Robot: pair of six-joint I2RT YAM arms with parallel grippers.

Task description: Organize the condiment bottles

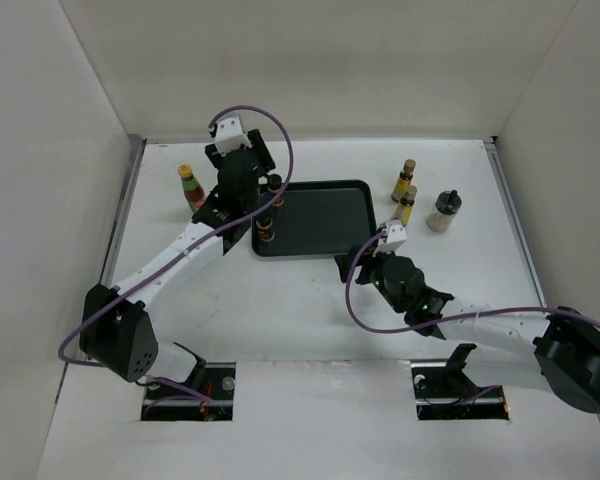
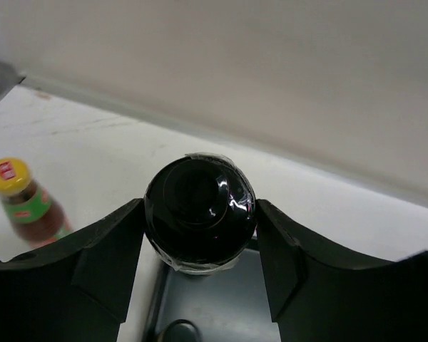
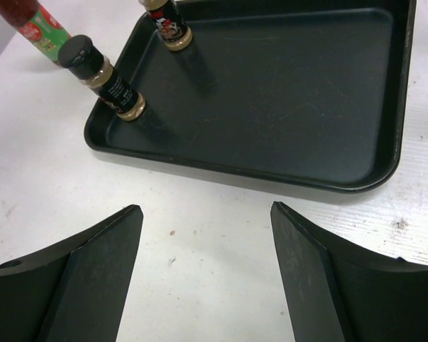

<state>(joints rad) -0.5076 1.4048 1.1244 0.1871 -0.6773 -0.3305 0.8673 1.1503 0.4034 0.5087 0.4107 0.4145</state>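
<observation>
A flat black rectangular tray (image 1: 320, 215) with a raised rim and rounded corners lies near the middle of a white, lightly scuffed worktop (image 1: 280, 310). Plain white walls (image 1: 330, 60) enclose the worktop at the back and on both sides.

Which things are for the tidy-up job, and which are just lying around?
For the job: red bottle, near dark jar, far dark jar, far amber bottle, near amber bottle, white bottle; black tray, holding both jars.
Just there: purple cables; white table.
</observation>
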